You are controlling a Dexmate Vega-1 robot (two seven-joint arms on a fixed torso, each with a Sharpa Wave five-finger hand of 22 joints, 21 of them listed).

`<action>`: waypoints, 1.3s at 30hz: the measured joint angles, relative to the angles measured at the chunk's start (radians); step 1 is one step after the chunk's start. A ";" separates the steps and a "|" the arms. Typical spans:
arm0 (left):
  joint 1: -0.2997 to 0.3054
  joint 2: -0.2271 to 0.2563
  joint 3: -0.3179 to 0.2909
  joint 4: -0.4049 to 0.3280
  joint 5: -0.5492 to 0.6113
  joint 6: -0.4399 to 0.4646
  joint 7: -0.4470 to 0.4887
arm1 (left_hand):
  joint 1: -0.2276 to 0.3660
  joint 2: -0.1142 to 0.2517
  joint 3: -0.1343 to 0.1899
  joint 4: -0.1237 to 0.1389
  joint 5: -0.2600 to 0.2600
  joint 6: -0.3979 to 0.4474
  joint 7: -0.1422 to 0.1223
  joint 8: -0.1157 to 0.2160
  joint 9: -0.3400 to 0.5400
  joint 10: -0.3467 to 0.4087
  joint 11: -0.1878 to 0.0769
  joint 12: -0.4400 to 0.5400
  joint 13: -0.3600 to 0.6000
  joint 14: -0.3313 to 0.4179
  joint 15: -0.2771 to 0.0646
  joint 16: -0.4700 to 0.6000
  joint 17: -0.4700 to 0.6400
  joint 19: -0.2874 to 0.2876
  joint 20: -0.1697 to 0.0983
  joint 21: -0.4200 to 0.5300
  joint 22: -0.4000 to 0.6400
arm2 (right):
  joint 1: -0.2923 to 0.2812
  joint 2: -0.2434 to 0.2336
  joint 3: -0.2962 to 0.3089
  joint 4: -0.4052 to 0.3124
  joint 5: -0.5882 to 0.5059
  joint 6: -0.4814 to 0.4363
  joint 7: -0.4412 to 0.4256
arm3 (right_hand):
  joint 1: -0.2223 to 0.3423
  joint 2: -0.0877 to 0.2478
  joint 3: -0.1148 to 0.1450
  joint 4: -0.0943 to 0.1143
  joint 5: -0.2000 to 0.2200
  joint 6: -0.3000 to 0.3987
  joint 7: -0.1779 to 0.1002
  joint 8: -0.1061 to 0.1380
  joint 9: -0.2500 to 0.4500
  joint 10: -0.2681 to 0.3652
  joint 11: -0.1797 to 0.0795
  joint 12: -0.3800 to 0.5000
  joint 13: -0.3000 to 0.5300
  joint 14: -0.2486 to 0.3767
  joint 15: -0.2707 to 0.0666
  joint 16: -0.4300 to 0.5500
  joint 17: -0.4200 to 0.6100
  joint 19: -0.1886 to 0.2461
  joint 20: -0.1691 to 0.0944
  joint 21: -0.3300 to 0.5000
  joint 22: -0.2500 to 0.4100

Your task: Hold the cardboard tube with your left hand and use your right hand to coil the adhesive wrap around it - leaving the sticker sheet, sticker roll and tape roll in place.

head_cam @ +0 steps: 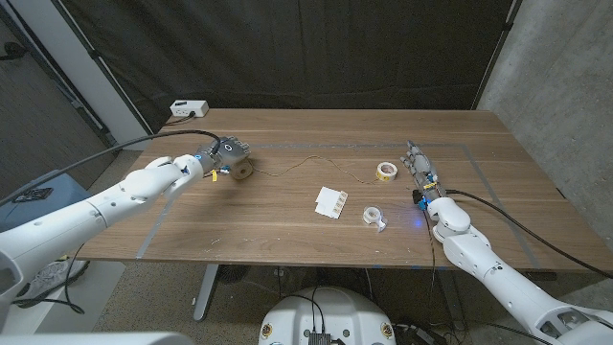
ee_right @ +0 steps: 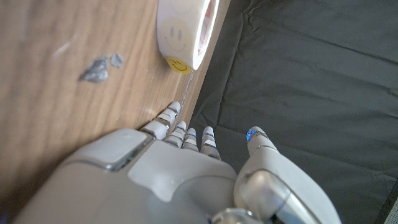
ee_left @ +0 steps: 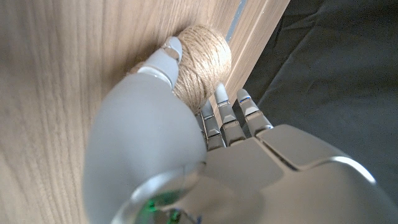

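Gripping the tube at the table's far left, the left hand is holding it; wrap is trailing toward the sticker roll. Right hand is waiting empty, fingers extended.

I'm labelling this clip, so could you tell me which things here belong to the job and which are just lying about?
Job: twine-wrapped tube, held by the left robot hand; loose strand; right robot hand.

Lying about: sticker sheet, smiley sticker roll, tape roll, white box.
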 measured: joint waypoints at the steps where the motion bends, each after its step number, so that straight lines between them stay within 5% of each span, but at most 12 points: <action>1: 0.007 -0.005 -0.003 -0.009 -0.004 0.015 -0.008 | 0.000 0.000 0.000 0.000 0.000 0.000 0.000 0.000 0.000 0.000 0.000 0.000 0.000 0.000 0.000 0.000 0.000 0.000 0.000 0.000 0.000 | 0.000 -0.004 0.000 -0.004 0.001 -0.004 0.002 | 0.000 0.000 0.000 0.000 0.000 0.000 0.000 0.000 0.000 0.000 0.000 0.000 0.000 0.000 0.000 0.000 0.000 0.000 0.000 0.000 0.000; 39: 0.114 -0.130 -0.038 -0.169 -0.152 0.377 -0.098 | 0.006 0.003 -0.017 0.008 0.008 -0.011 0.011 0.019 0.000 0.000 0.000 -0.017 -0.015 -0.015 0.004 -0.005 -0.024 -0.004 -0.004 0.004 0.005 | -0.027 -0.115 0.016 -0.133 -0.008 -0.073 0.024 | -0.005 -0.005 0.000 0.000 0.000 0.000 0.000 0.000 0.000 0.000 0.000 0.004 0.000 0.000 0.000 0.000 0.000 0.004 -0.004 0.000 0.000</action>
